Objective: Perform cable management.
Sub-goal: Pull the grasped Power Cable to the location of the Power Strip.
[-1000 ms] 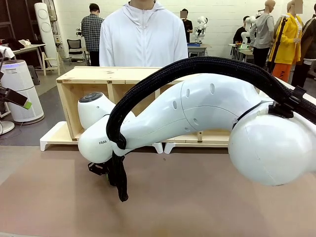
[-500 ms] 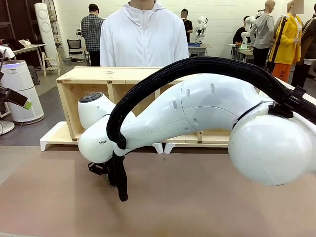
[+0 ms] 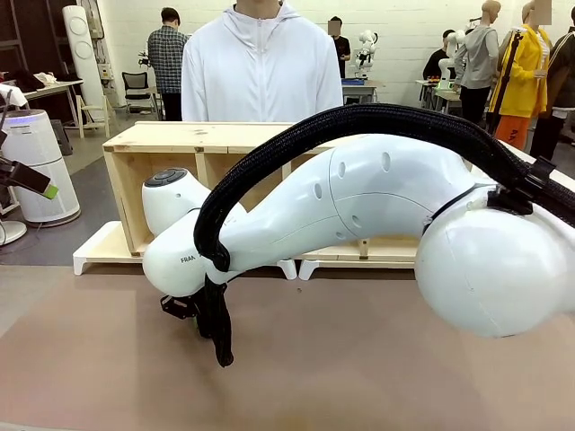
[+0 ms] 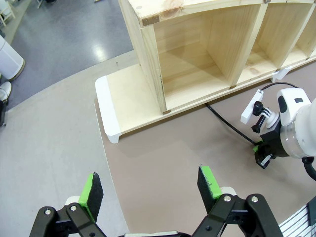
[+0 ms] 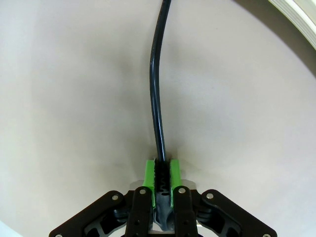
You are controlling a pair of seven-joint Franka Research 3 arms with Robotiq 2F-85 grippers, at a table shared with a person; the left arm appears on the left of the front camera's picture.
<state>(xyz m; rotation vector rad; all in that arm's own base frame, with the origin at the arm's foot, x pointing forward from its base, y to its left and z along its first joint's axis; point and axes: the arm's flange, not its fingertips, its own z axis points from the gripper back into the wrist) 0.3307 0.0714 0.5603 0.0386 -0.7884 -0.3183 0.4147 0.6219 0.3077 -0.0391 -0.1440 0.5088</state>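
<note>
the right end effector [image 5: 160, 175] grips the cable [image 5: 154, 98] low over the tabletop [image 5: 64, 98], just beside the wooden shelf unit [image 4: 197, 64]; the left end effector [image 4: 148, 185] hangs wide open.

Count, placed by the wooden shelf [image 4: 148, 54]:
- Wooden shelf: one.
- Cable [image 5: 154, 98]: one, running out from the shelf's foot.
- Grippers: two, the left gripper [image 4: 149, 186] and the right gripper [image 5: 162, 170], both on the shelf's open side.
- Person [image 3: 260, 72]: one, close behind the shelf.

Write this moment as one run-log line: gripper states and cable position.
right gripper: shut on cable, low over table | left gripper: open, empty, raised | cable: runs from right gripper toward wooden shelf base
</note>
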